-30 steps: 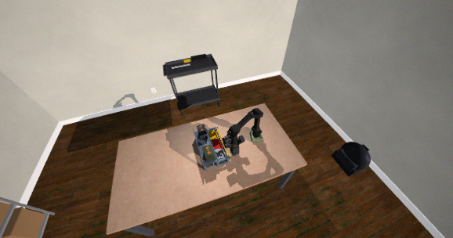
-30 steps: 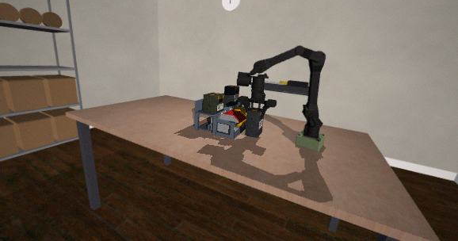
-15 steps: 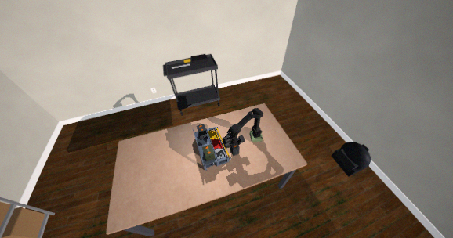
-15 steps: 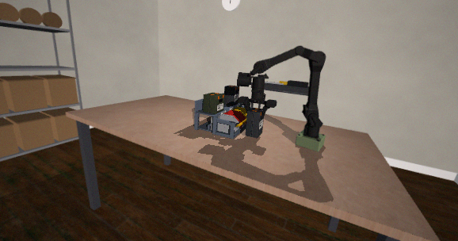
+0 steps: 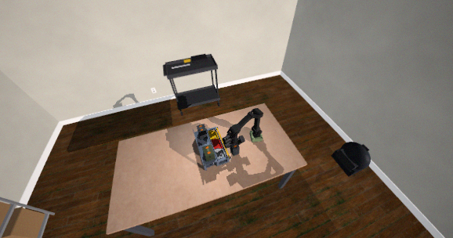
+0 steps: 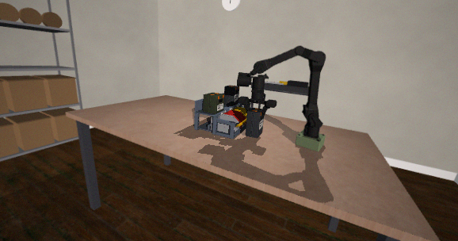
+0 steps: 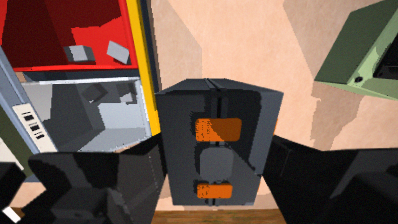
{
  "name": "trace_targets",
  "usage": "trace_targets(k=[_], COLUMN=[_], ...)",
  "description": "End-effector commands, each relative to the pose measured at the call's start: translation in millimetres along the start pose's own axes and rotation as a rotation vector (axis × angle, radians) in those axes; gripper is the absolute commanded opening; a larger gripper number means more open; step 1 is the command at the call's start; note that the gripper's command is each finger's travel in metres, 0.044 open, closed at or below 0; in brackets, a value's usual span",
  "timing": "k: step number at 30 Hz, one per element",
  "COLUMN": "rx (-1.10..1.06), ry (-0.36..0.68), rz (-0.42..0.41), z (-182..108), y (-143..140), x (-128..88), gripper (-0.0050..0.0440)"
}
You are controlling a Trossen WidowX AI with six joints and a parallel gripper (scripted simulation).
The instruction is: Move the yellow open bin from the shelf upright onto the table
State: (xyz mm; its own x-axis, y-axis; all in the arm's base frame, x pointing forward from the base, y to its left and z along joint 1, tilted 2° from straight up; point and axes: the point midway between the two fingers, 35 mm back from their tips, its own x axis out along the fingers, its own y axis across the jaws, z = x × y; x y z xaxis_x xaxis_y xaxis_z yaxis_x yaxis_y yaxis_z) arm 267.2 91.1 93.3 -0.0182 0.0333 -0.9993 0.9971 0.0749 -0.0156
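The yellow open bin [image 5: 215, 135] [image 6: 239, 110] [image 7: 142, 65] sits in the small grey-blue shelf [image 5: 204, 162] [image 6: 223, 129] on the table. Next to it is a red bin, and two grey parts [image 7: 80, 52] lie in it. My gripper [image 5: 234, 144] [image 6: 257, 111] [image 7: 209, 128] is just right of the shelf, beside the bin. It is shut on a dark grey box with orange labels [image 5: 235, 150] [image 6: 254, 125] [image 7: 217, 125], not on the bin. The box stands upright at the table top, close against the shelf's yellow front edge.
A light grey bin [image 7: 90, 115] sits next to the red one. An olive box [image 5: 208, 153] [image 6: 211, 101] rests on the shelf. The arm's green base [image 5: 256, 138] [image 6: 310, 141] [image 7: 360, 55] is to the right. A black cart [image 5: 192, 66] stands behind the table.
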Motion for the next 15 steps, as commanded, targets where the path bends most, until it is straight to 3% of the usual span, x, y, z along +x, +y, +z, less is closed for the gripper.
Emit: trace_targets(k=[1,15], rx=[-0.008,-0.004], ry=[0.013,0.010], rz=[0.058,0.043], z=[-1.0,-1.0], y=[3.7,3.4], x=[-15.7,-11.7], gripper=[0.0000,0.0000])
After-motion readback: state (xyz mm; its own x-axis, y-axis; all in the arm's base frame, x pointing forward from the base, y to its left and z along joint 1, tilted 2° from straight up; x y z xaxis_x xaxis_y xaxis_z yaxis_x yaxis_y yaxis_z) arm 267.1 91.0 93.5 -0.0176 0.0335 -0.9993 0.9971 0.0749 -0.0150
